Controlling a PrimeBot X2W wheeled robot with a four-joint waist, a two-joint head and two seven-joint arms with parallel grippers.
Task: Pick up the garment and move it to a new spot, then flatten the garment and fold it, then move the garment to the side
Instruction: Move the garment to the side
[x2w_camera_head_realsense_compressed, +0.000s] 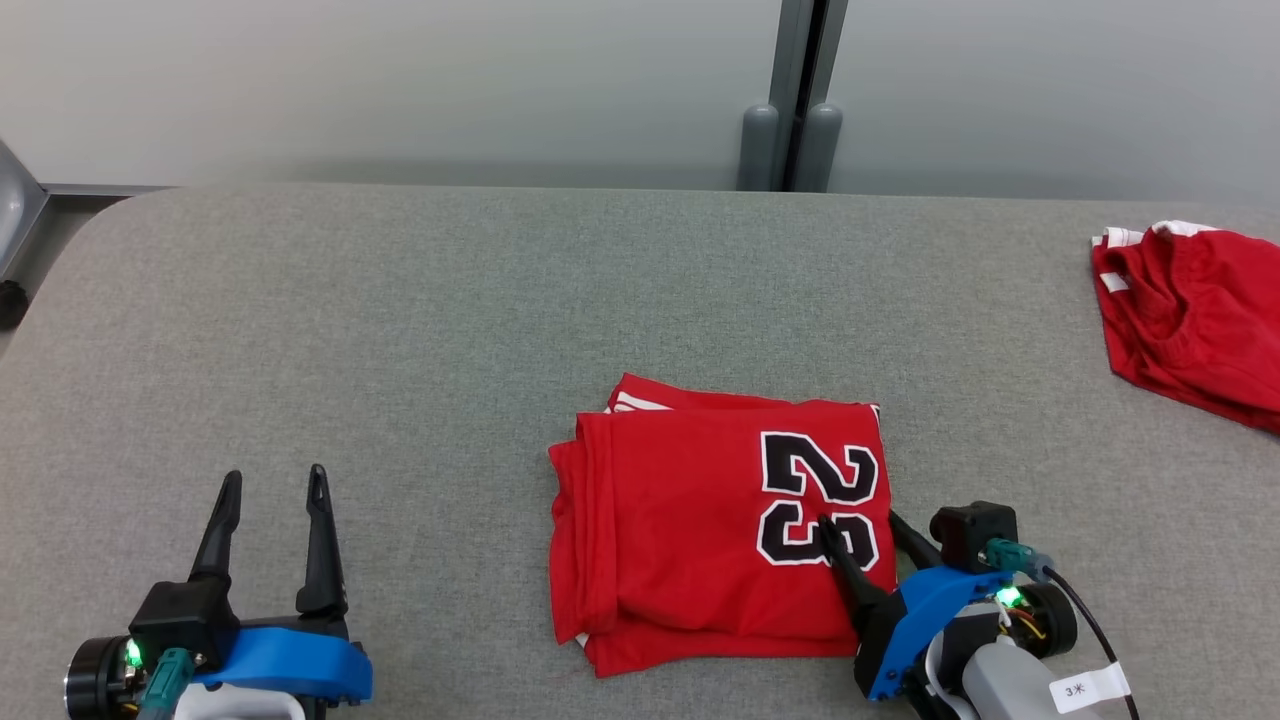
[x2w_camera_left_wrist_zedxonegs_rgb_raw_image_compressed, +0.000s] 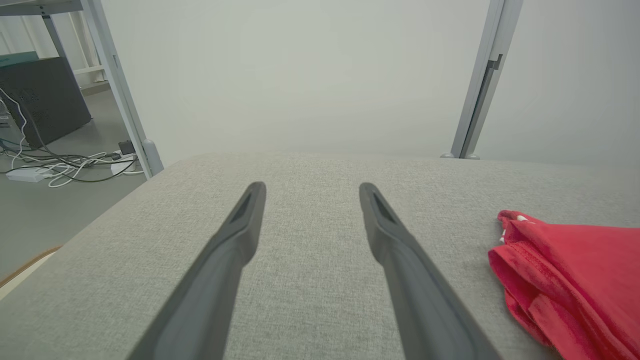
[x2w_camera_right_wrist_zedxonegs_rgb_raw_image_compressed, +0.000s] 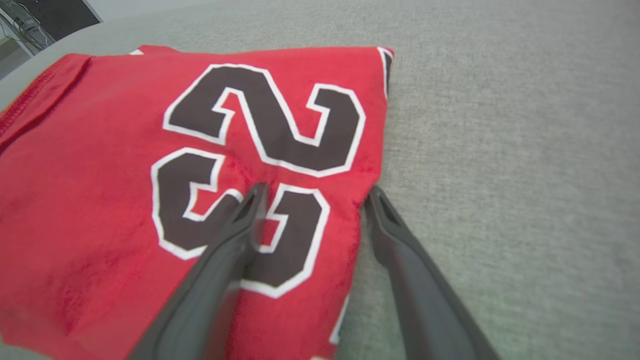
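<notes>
The garment (x2w_camera_head_realsense_compressed: 690, 520) is a red jersey with a black "23", lying folded into a rectangle at the middle front of the grey table (x2w_camera_head_realsense_compressed: 400, 330). My right gripper (x2w_camera_head_realsense_compressed: 860, 520) is open at the jersey's right edge. In the right wrist view the gripper (x2w_camera_right_wrist_zedxonegs_rgb_raw_image_compressed: 317, 189) has its left finger resting over the "23" on the garment (x2w_camera_right_wrist_zedxonegs_rgb_raw_image_compressed: 125, 175) and its right finger just off the cloth's edge above the table. My left gripper (x2w_camera_head_realsense_compressed: 275, 475) stands open over bare table at the lower left, well clear of the jersey. From the left wrist, the gripper (x2w_camera_left_wrist_zedxonegs_rgb_raw_image_compressed: 312, 187) holds nothing and the garment (x2w_camera_left_wrist_zedxonegs_rgb_raw_image_compressed: 575, 270) lies to its right.
A second red garment (x2w_camera_head_realsense_compressed: 1200, 320) with white trim lies crumpled at the table's far right edge. A grey post (x2w_camera_head_realsense_compressed: 795, 100) stands behind the table against the wall. Cables (x2w_camera_left_wrist_zedxonegs_rgb_raw_image_compressed: 60, 165) lie on the floor beyond the table's left corner.
</notes>
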